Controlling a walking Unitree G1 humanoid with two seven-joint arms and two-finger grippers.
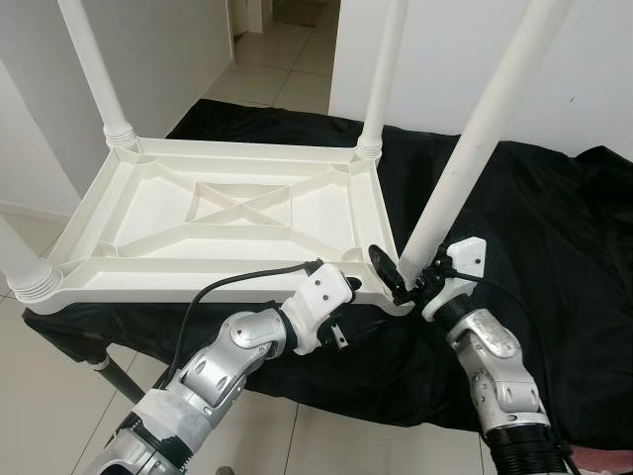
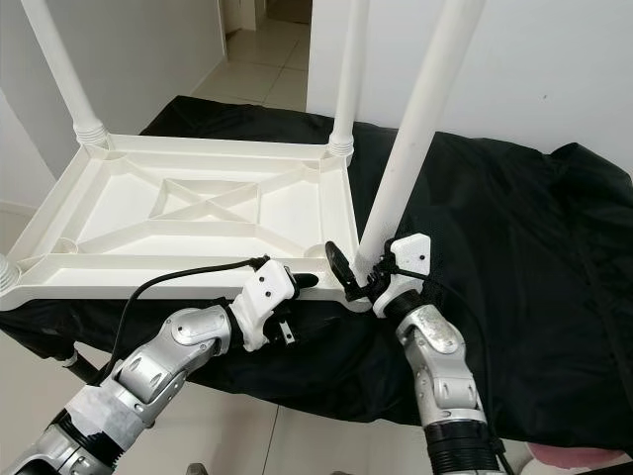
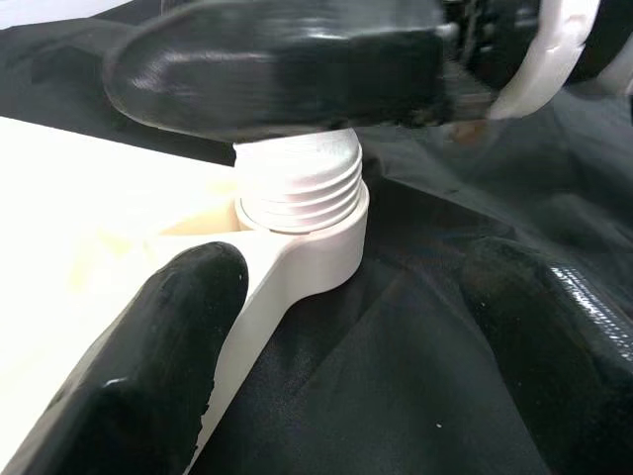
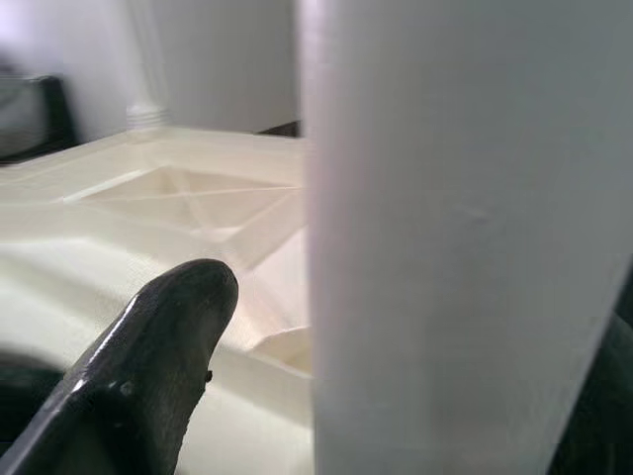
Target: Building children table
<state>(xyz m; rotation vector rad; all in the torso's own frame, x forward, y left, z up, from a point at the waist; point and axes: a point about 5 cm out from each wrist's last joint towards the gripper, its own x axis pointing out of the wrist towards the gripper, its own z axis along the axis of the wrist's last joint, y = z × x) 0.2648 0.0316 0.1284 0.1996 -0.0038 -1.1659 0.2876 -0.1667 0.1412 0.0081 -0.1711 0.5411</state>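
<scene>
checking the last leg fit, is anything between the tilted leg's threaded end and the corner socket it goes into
Nothing visible blocks it. The tilted leg already sits with its threaded end in the corner socket of the upturned table. The right end effector is open at the leg just above the socket.

Head stereo pair looks forward-down over upturned table [image 1: 213, 213]. Both wrist cams sit very close at its near corner socket [image 3: 307, 233], facing tilted leg [image 4: 445, 237]; all share that corner.
</scene>
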